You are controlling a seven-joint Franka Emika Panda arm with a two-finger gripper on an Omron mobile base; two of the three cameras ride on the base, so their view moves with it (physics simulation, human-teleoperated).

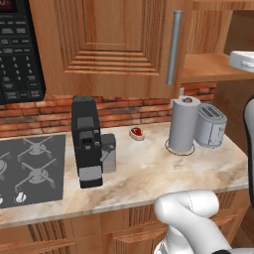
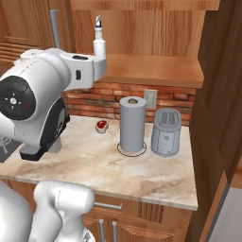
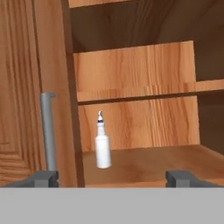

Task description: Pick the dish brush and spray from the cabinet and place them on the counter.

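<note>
The spray (image 3: 103, 146), a slim white bottle with a dark nozzle, stands upright on the wooden shelf (image 3: 153, 162) inside the open cabinet (image 1: 99, 39). My gripper (image 3: 114, 178) faces it from a distance, open, with nothing between its wide-apart fingertips (image 3: 46, 177). In the right base view the spray (image 2: 99, 43) stands at the left end of the shelf (image 2: 151, 68), just behind my arm. The cabinet door edge and its grey bar handle (image 3: 48, 131) lie left of the bottle. The dish brush is out of view. The marbled counter (image 1: 149, 168) lies below.
On the counter stand a grey paper towel roll (image 1: 183, 124), a toaster (image 1: 211, 125), a black coffee machine (image 1: 87, 141) and a small red item (image 1: 136, 132). A stove (image 1: 30, 168) is at the left, with a microwave (image 1: 17, 49) above it.
</note>
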